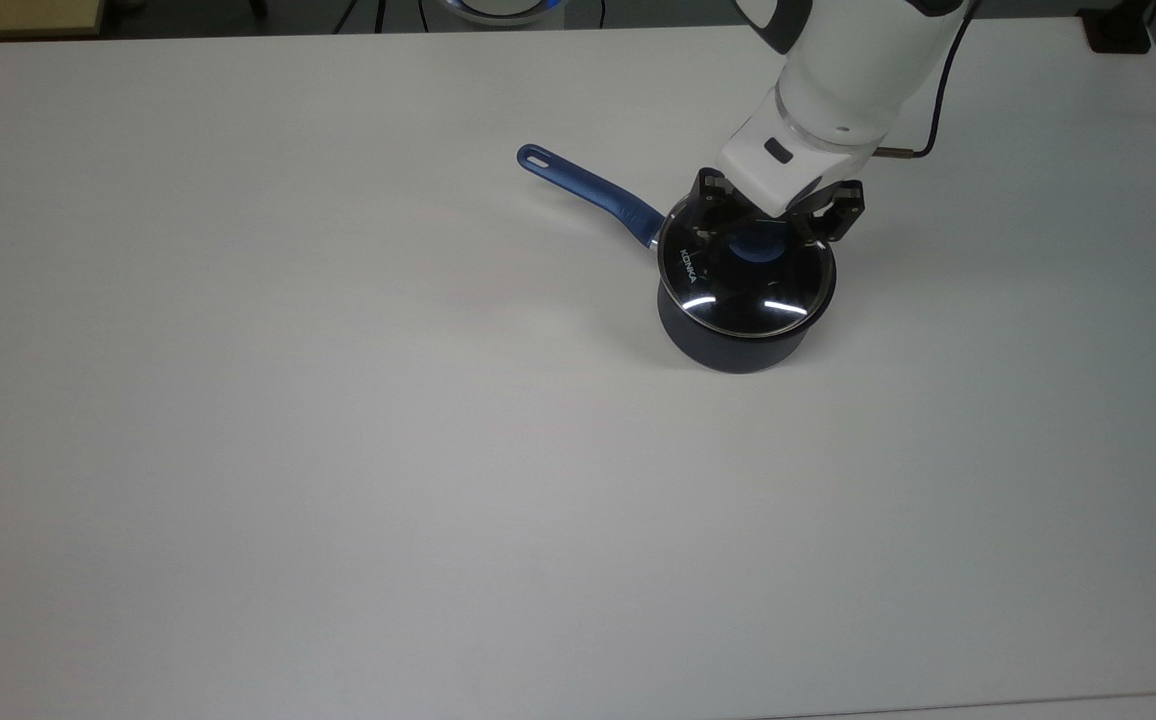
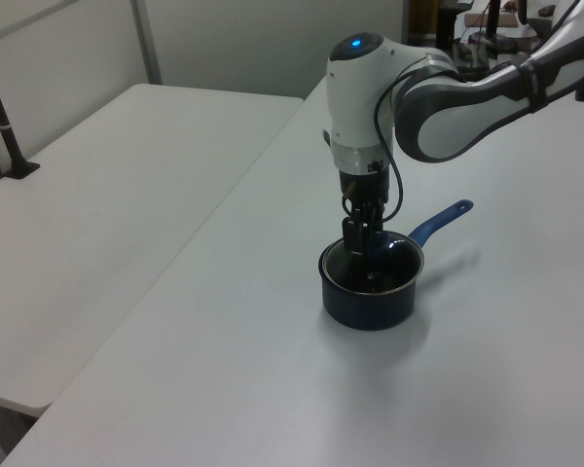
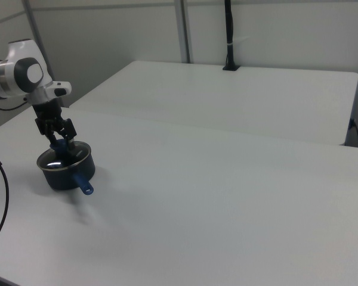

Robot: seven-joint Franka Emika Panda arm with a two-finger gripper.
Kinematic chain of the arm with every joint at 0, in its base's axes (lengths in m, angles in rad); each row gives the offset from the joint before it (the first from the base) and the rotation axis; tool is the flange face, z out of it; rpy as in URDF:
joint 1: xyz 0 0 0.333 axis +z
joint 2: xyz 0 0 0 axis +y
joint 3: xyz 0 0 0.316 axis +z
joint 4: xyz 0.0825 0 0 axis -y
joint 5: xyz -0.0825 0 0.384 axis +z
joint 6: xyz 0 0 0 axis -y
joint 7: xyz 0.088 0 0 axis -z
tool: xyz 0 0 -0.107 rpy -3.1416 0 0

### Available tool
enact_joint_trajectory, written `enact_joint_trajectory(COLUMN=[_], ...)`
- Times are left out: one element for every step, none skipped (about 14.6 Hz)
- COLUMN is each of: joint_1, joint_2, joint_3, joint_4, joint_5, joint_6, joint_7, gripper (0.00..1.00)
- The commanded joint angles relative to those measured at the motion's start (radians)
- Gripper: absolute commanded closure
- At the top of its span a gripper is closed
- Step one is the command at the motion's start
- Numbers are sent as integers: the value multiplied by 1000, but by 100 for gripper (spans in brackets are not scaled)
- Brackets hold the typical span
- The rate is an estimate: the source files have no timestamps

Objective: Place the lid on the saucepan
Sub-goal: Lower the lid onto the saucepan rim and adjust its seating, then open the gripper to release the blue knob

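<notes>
The lid (image 1: 746,283) sits flat across the mouth of the saucepan (image 1: 728,345), its steel rim matching the pan's rim all round in the top view, so the placing itself looks done; the pan stands on the white counter (image 1: 338,450) toward the top view's right and far side, with its blue handle (image 1: 590,188) reaching up and to the top view's left. The claw (image 1: 776,215) is still down at the lid's blue knob (image 1: 756,243) with its two fingers spread wide, one on each side of the knob and neither pressing it; I judge this to be a release posture, the fingers parted so the lid can rest on its own weight and the arm can lift straight up without dragging it.

The top view gives what the others do not: the white "KONKA" lettering near the lid's left edge, the bright glints on the glass, and the clear gap between each finger and the knob. The left view shows the arm's vertical approach, the wrist coming straight down over the pan (image 2: 368,292), and the handle pointing away to the left view's right; the glass there is nearly invisible, so the pan seems open. The right view puts the handle (image 3: 80,182) toward the near side and shows the claw (image 3: 56,132) still down at the lid's knob, its retreat not yet begun.
</notes>
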Motion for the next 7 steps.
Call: enact_joint_trajectory(joint_1=[-12, -18, -29, -39, -52, -65, -79], joint_2=[-31, -42, -56, -71, -91, -115, -137], joint_3=[-10, -12, -10, -10, -10, -10, -12], joint_4=[-16, -9, -9, -8, -5, -5, -5], joint_5=[-2, -1, 1, 4, 6, 13, 21], joint_6=[12, 9, -2, -26, -58, -88, -111], joint_7=[7, 4, -8, -28, -51, -67, -71], gripper=[0, 0, 0, 0, 0, 0, 0])
